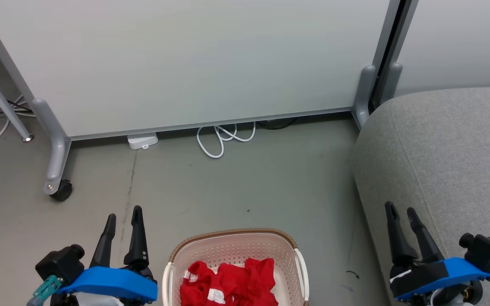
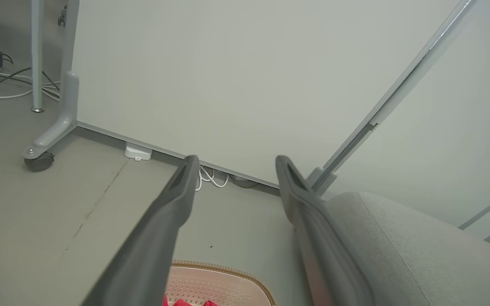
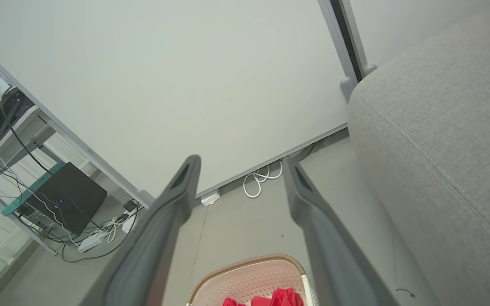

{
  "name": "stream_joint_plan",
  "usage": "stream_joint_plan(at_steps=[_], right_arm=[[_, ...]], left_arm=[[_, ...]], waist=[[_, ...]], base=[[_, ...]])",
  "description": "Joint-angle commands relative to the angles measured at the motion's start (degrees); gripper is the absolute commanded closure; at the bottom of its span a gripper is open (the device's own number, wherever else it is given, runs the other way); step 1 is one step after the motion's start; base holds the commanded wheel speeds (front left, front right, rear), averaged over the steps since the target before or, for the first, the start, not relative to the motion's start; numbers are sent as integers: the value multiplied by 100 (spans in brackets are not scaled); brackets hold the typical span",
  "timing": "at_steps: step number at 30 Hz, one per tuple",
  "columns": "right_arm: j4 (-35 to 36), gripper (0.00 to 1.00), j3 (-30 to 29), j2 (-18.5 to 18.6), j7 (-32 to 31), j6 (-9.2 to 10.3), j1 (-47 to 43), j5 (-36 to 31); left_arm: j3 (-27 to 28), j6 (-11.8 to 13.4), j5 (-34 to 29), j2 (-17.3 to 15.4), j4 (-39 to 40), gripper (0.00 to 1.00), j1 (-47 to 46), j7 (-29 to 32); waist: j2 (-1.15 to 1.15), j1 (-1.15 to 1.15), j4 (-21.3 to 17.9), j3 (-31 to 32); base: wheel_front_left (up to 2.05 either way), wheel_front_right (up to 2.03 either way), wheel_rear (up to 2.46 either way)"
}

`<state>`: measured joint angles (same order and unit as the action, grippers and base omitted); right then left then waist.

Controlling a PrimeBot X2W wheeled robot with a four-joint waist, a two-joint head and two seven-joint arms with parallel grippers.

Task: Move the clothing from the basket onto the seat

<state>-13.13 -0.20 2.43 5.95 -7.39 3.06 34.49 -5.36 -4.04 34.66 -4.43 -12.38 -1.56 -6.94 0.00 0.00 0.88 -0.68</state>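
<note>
- Far left, a grey wheeled foot (image 1: 60, 187) carries a big pale partition panel (image 1: 185, 63) that stands across the floor (image 1: 236, 187) behind everything.
- The left gripper (image 1: 123, 213) is held high over bare floor, just left of the basket. Its jaws are apart, with a clear gap between the two dark fingers (image 2: 160, 225), and they hold nothing.
- The basket (image 1: 236, 233) sits on the floor between the two arms, close in front of the robot. The clothing (image 1: 228, 282) lies crumpled inside it, bright red with small white patches, well below the brown rim.
- Behind the basket, a loop of white cable (image 1: 223, 140) trails out from under the panel, well away from the work.
- The seat (image 1: 440, 157) is the grey cushion to the right of the basket, near it but not touching. The part I can see has nothing on it.
- The right gripper (image 1: 400, 209) hovers over the seat's near edge, jaws apart and empty.
- To my eye the job has not yet begun: this is the reach-in step, with no garment lifted.
- The next move calls for one arm to swing in over the basket, drop inside the rim and close on a bunched fold of red cloth. The cloth is soft, so a deep pinch should hold better than a nip at the edge.
</note>
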Motion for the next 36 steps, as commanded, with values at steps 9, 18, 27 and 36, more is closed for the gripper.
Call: stream_joint_plan(at_steps=[9,18,27,36], right_arm=[[141,0,19,44,144,-11,28,-833],[153,0,-17,48,117,-11,-20,-1362],[152,0,-47,52,159,-12,-30,-1803],[151,0,-57,54,248,-14,-65,-2181]], left_arm=[[-203,70,-768,-65,-105,0,-76,-207],[-271,150,-1245,-86,-126,0,-33,-337],[-315,110,-1550,-74,-144,0,15,-442],[-346,100,-1859,-27,-205,0,58,-551]], waist=[[0,0,12,5],[0,0,15,8],[0,0,10,6],[0,0,4,10]], base=[[0,0,0],[0,0,0],[0,0,0],[0,0,0]])
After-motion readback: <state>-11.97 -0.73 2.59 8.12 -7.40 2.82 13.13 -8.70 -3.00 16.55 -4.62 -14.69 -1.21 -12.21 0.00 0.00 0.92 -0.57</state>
